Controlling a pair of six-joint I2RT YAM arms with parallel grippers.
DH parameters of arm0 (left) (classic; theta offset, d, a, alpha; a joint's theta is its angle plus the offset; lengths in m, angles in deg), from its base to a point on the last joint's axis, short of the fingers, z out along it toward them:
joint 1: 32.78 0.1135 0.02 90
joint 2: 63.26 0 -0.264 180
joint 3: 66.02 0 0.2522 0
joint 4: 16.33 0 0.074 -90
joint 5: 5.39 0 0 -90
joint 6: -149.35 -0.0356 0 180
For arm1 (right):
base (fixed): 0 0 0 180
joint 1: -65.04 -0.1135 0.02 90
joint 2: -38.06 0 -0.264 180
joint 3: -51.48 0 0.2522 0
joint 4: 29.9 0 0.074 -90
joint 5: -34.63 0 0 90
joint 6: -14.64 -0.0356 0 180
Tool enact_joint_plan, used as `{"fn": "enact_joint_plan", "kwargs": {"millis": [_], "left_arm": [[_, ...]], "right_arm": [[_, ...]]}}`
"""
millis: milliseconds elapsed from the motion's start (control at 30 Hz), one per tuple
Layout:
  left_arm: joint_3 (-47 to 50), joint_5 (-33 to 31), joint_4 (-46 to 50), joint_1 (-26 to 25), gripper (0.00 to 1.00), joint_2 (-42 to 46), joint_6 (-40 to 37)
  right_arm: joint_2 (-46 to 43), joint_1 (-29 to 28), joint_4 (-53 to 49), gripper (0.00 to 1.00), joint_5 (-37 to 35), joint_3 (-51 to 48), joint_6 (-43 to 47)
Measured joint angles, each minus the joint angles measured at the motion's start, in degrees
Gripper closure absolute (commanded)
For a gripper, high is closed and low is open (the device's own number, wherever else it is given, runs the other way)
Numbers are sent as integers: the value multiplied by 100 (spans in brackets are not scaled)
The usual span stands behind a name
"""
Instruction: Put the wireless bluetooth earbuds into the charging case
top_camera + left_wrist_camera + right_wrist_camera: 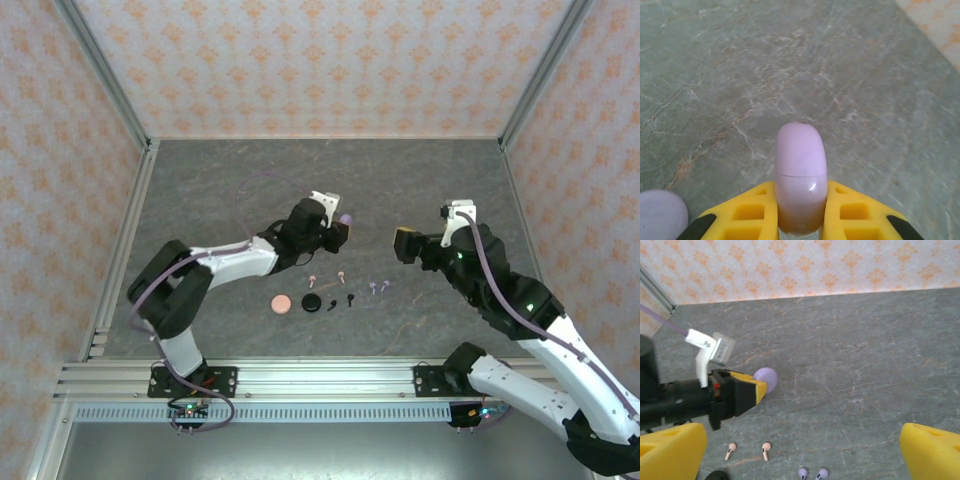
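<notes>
While the lavender charging case (801,170) is pinched edge-on between the yellow fingers (747,217) of the left gripper (340,228) near the centre of the top view, the earbuds lie loose on the grey marbled table (220,180) just below it; two pale pink earbuds (342,275) lie side by side, two lavender earbuds (373,287) lie to their right, and two black earbuds (350,298) lie slightly lower, between those pairs; a round pink case (282,302) and a round black case (312,302) lie flat to the left of the black pair, near each other; right of centre the right gripper (405,243) faces the left one, well apart from it; in its wrist view its yellow fingertips (670,450) sit at opposite lower corners, the jaws spread wide, with the pink and lavender earbuds along the bottom edge; walls (330,60) with orange-patterned paper enclose the table.
</notes>
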Motion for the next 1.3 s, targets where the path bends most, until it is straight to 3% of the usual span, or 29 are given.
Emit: {"fn": "enact_joint_plan", "kwargs": {"millis": [67,200,367,533,667,800,1000,1300], "left_arm": [[-396,9,122,68,99,-426,105],[-1213,116,354,94,87,-1215,326],[-1683,164,544,94,82,-1808,525],[-1775,177,636,94,75,-2035,636],[-1762,179,627,96,61,-2035,710],[-1659,168,592,101,53,-1993,649],[-1215,17,734,101,42,-1252,389],[-238,-520,688,162,29,1182,-50]], "right_arm": [[-48,0,-55,1,-79,-20,13],[-107,0,-186,1,-170,-101,13],[-127,0,-304,1,-219,-149,15],[-127,0,-365,1,-225,-151,17],[-127,0,-385,1,-223,-151,17],[-96,0,-378,1,-127,-151,133],[428,0,-199,1,85,-160,450],[1779,4,483,1,527,-151,1508]]}}
